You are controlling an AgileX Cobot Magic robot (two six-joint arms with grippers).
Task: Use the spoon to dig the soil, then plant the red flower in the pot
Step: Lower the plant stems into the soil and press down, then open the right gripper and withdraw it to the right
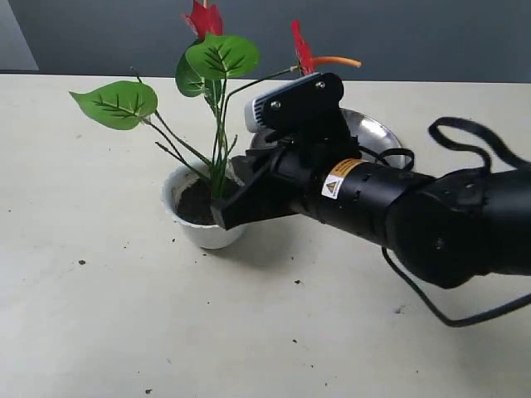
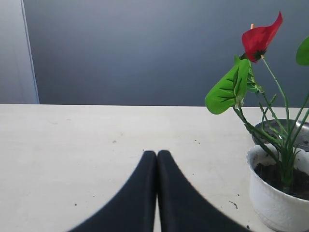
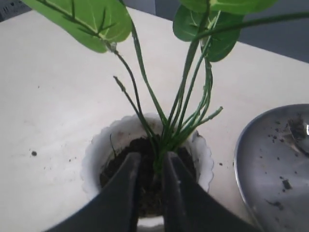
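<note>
The pale table (image 1: 99, 315) is filling most of the exterior view, and the black right arm (image 1: 431, 215) is reaching in from the right edge toward the centre-left. Behind the arm, in the upper right, a round steel plate (image 1: 377, 131) is lying flat. The red flower (image 1: 220, 58) is standing upright at upper centre-left. Its long axis is running vertically, with the stems rising from the pot (image 1: 199, 236) and the blooms pointing at the top of the frame, while one leaf is spreading to the upper left and the orange spike is pointing right. Dark soil (image 1: 195, 203) is filling the pot around the stem base. The right gripper (image 3: 150, 166) is hovering over the soil with its fingers narrowly apart, the stems standing beyond the empty gap. The left gripper (image 2: 157, 157) is resting closed, holding nothing, near the pot.
</note>
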